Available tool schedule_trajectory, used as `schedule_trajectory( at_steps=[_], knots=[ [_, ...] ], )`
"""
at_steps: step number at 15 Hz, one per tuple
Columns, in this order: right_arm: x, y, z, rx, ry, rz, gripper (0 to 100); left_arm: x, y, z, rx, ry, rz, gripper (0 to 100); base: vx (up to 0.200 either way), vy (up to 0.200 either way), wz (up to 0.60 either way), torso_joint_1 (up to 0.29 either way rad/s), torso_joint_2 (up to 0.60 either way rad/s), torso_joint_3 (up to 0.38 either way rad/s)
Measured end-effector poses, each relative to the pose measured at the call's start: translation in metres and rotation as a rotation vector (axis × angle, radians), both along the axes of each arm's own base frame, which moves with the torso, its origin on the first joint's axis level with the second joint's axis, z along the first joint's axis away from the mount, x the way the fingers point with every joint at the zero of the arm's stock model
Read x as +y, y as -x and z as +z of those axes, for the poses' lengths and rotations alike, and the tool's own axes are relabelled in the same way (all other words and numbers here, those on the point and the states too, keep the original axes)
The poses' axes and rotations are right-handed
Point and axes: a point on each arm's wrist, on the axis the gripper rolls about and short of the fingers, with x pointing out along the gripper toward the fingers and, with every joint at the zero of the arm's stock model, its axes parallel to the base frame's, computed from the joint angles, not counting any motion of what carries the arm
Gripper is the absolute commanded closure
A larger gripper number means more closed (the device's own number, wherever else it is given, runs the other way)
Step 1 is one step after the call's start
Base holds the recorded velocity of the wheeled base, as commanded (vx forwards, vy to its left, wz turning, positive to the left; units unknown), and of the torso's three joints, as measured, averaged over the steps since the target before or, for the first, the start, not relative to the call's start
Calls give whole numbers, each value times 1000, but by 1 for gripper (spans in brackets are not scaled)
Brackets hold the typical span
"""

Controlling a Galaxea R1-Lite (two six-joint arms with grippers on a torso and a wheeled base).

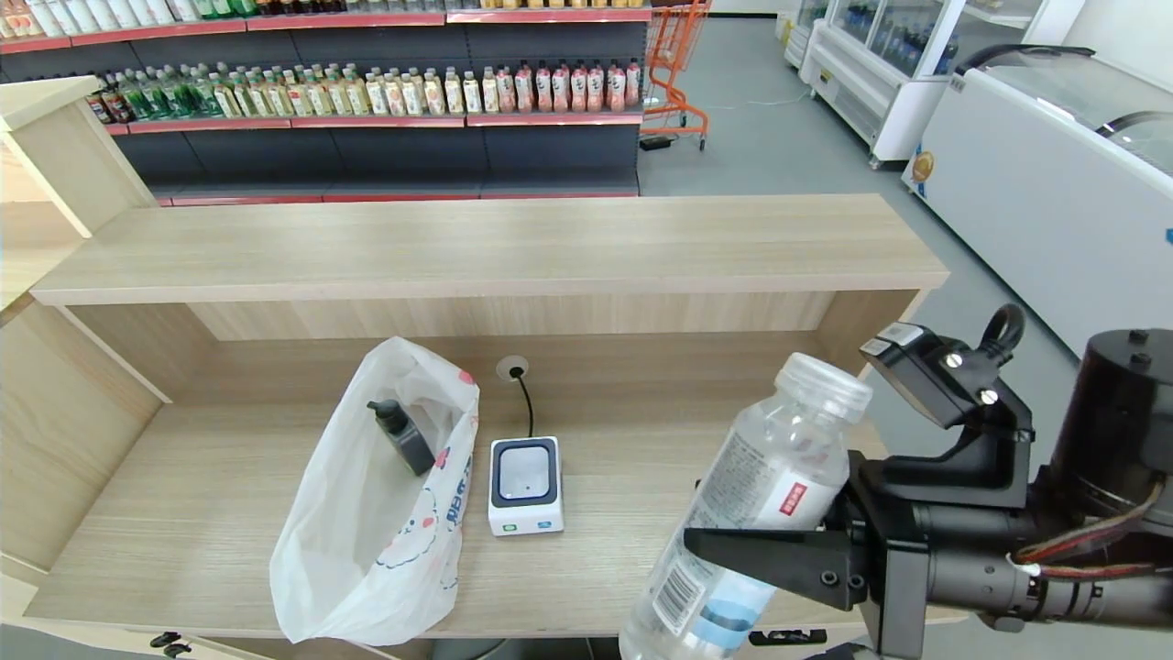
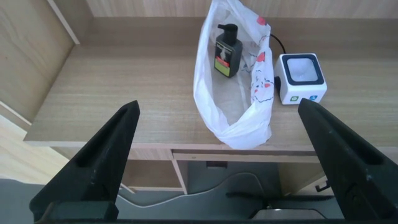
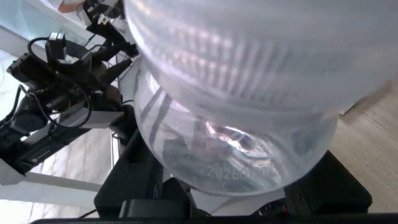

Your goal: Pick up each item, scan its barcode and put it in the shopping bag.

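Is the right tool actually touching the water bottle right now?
Touching. The head view shows the right tool shut on the water bottle, one black finger pressed across its label.

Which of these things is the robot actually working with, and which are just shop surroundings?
Part of the job: water bottle, scanner, shopping bag, pump bottle already inside it.
Just there: drink shelves, freezers, orange trolley.
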Motion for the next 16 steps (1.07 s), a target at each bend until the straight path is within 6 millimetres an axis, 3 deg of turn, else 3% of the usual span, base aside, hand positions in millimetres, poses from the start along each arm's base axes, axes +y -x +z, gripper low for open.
schedule_trajectory(
  at_steps=[9, 16],
  knots=[
    [1, 0, 10, -311, 1, 113, 100, 0, 0, 0, 0, 0, 0, 0, 0, 0, 0, 0, 0, 0],
    [-13, -6, 11, -372, 13, 104, 100, 0, 0, 0, 0, 0, 0, 0, 0, 0, 0, 0, 0, 0]
  ],
)
